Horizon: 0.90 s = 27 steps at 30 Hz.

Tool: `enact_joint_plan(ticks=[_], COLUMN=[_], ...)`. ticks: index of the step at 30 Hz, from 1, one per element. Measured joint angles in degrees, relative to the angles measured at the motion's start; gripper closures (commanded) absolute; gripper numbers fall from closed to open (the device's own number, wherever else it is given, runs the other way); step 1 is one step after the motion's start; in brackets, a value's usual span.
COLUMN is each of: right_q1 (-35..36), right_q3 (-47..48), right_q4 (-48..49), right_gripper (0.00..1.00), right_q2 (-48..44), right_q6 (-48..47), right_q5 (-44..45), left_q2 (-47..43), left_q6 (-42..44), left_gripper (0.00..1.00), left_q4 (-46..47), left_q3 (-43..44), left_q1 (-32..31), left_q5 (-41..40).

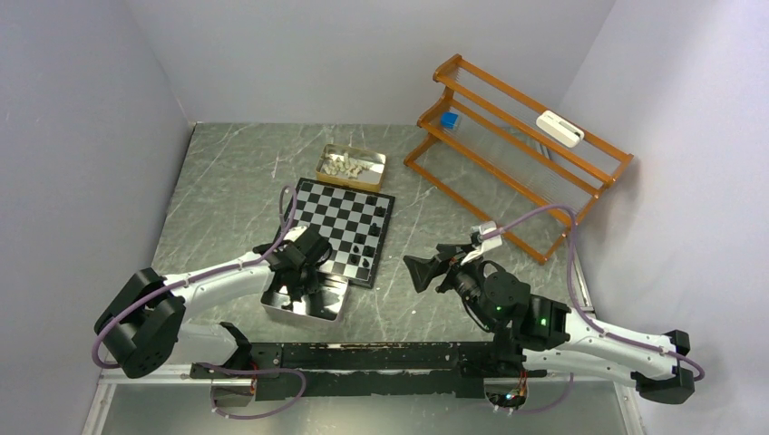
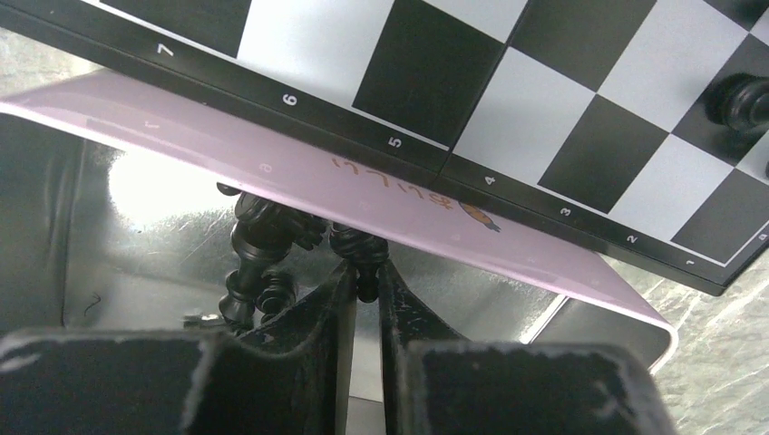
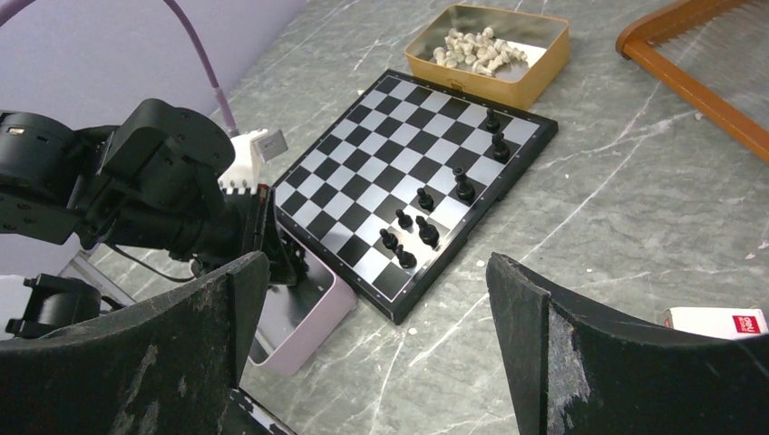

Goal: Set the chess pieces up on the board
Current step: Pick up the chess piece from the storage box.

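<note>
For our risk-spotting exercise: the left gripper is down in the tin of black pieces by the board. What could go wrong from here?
The left gripper holds a piece only at its fingertips; it might slip on lifting.
Neighbouring pieces sit close and could get knocked.
The tin rim lies by the board, so a bump may jolt both.

Chequered board (image 3: 363, 154) lying flat, black pieces (image 3: 426, 231) upright along one side, cream pieces (image 3: 476, 47) heaped beyond it.
</note>
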Motion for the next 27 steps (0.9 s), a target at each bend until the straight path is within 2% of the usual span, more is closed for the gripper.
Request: enact_joint_plan(ticks=[9,19,23,27], right_q1=[0.0,0.0,-0.7,-5.7], right_q3=[0.0,2.1,7.7,12.4], right_q4=[0.1,4.1,5.0,6.3], right_gripper=[0.06,0.08,0.13,0.26], right_q2=[2.7,11.7,21.5,29.2], right_q6=[0.8,2.1,2.1,2.5], right_q5=[-0.7,-6.0,-9.6,-17.9], left_q2=[-1.2,-10.5,-14.1,-17.5], left_q6=[0.6,3.3,5.6,8.1], left_gripper=[0.93,0.95,0.95,0.95], left_q4=[-0.2,-1.7,-1.7,-1.5], left_q3=[-0.2,-0.3,-0.3,-0.2], left_q1=[0.0,0.0,0.0,-0.1], left_q5=[0.4,2.0,3.1,5.0])
